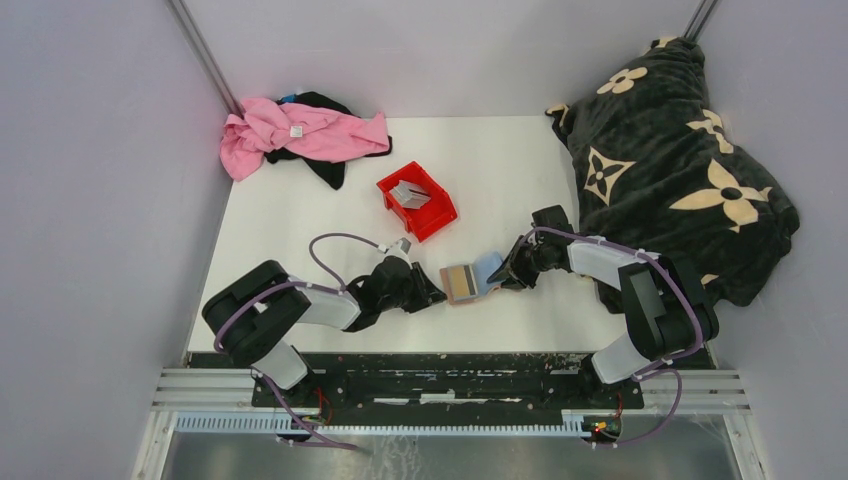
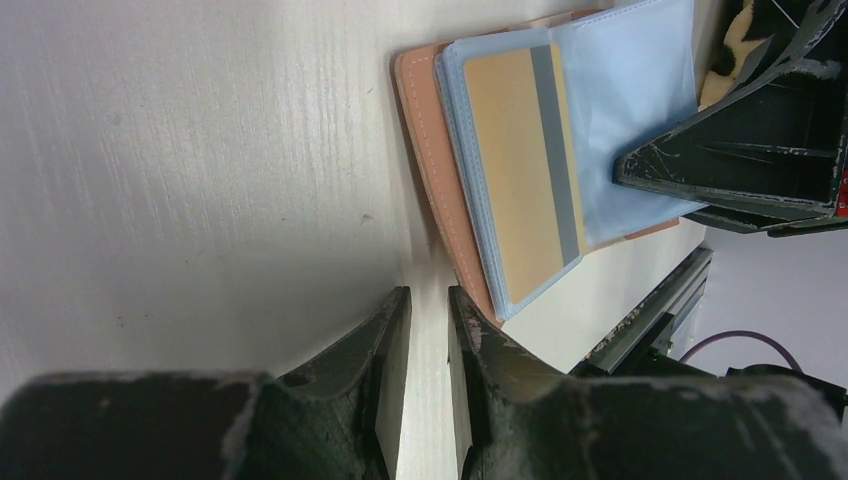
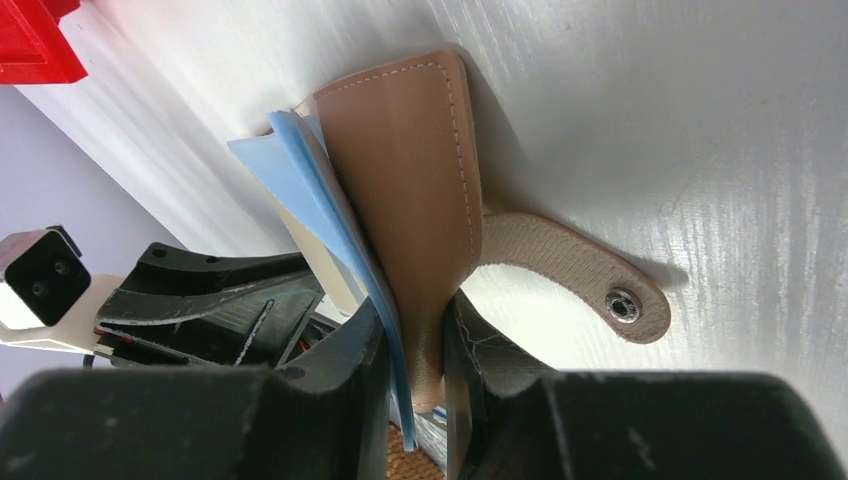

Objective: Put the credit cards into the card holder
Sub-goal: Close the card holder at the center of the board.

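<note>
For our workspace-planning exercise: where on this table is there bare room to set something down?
Bare: the far strip between pink cloth and blanket, behind the red bin; also the left side between that cloth and the left arm. Crowded: near centre, where left gripper and right gripper meet at the card holder.

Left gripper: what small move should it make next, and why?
Probably move the empty left gripper onto the left edge of the card holder to steady it: the gold-yellow card already sits in a blue sleeve of the tan leather card holder, which the right gripper pinches.
</note>
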You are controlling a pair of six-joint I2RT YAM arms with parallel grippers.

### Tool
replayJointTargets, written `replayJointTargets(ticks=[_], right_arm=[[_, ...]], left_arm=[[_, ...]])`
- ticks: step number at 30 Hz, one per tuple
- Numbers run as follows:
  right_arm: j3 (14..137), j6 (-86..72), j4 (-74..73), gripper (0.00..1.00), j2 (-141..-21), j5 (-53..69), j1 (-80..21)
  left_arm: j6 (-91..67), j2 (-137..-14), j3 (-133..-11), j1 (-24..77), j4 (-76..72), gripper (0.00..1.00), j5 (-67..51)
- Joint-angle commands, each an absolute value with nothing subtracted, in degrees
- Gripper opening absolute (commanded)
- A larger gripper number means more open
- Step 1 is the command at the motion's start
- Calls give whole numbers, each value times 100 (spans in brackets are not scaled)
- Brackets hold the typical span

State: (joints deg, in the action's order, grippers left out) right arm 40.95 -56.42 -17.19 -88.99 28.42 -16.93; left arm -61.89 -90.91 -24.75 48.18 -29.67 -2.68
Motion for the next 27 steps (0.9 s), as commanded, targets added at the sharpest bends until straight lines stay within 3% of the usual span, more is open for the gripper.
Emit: replayJointTargets(ticks=[1, 24, 27], right_arm=[[4099, -5389, -1957, 1, -8808, 3003, -1756], [4185, -4751, -2600, 1, -8800, 2113, -2315], [4303, -4722, -2687, 6, -8845, 1943, -2517]], left_arm=[[-6061, -9239, -2343, 4816, -2053, 31, 111], [-5631, -9461, -3252, 4818, -2293, 32, -146], [-5558, -9528, -3432, 4825, -2256, 32, -266]])
